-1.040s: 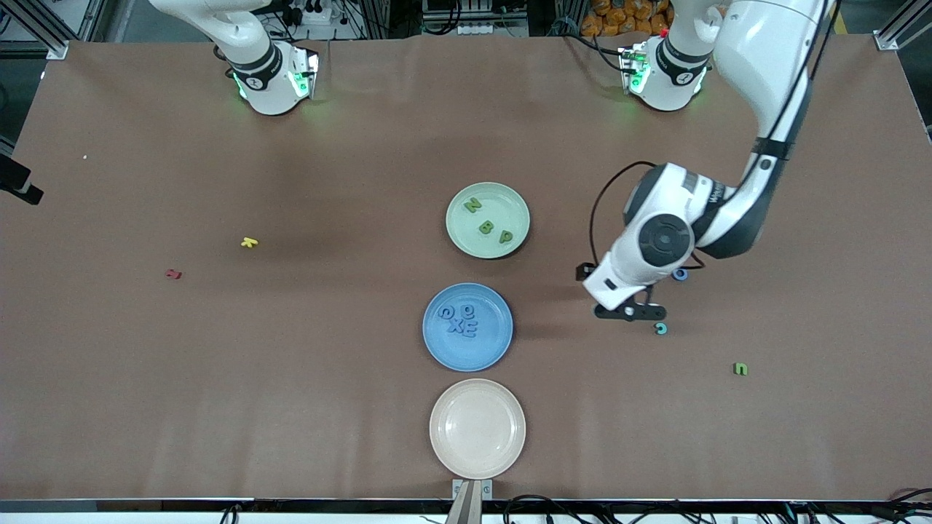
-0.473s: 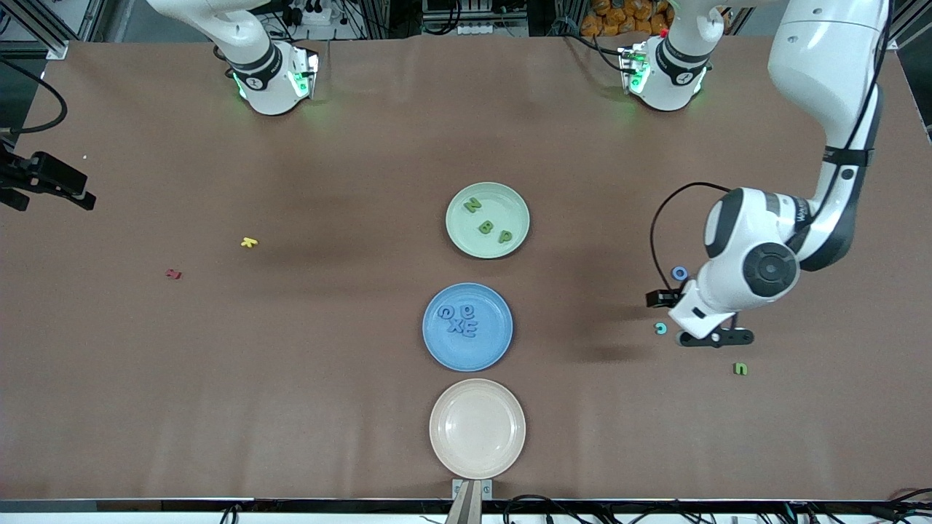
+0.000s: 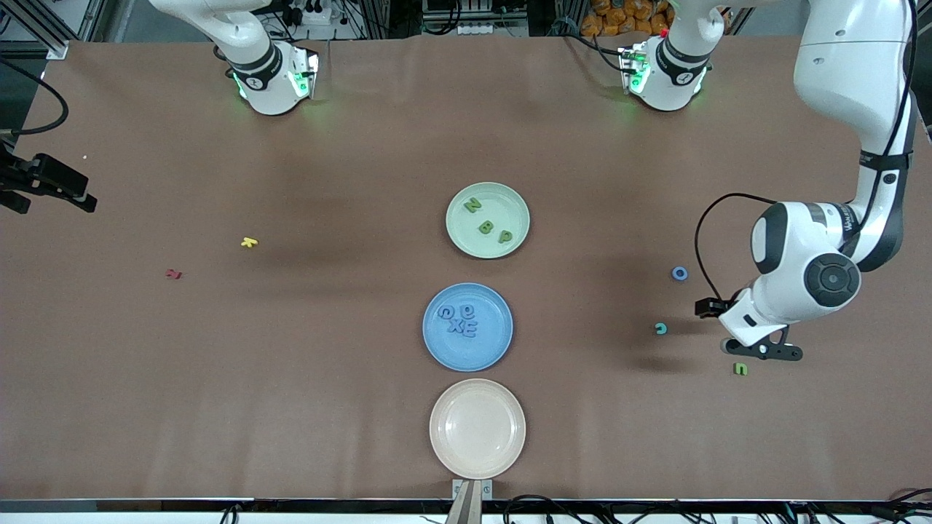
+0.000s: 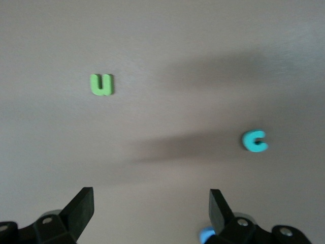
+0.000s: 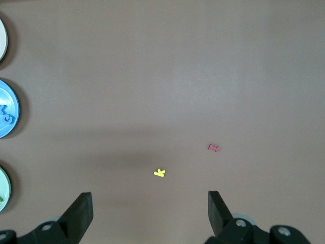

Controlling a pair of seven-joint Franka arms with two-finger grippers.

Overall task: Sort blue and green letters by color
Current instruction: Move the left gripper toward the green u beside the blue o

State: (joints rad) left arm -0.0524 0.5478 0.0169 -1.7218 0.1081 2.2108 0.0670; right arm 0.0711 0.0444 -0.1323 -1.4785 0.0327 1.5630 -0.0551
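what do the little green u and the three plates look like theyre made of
Green u: looks like matte foam, flat, thick cut edges, no shine. Green plate, blue plate and cream plate: probably plastic or melamine, smooth, pastel, with a soft sheen on the rims; glazed ceramic can't be ruled out.

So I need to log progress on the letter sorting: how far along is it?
Mostly done: three green letters lie in the green plate, and blue letters in the blue plate. Nothing is in hand: the open left gripper hangs over the table by the loose green U; the open right gripper waits. Left: the U, the blue O, the teal C, a yellow letter and a small red one.
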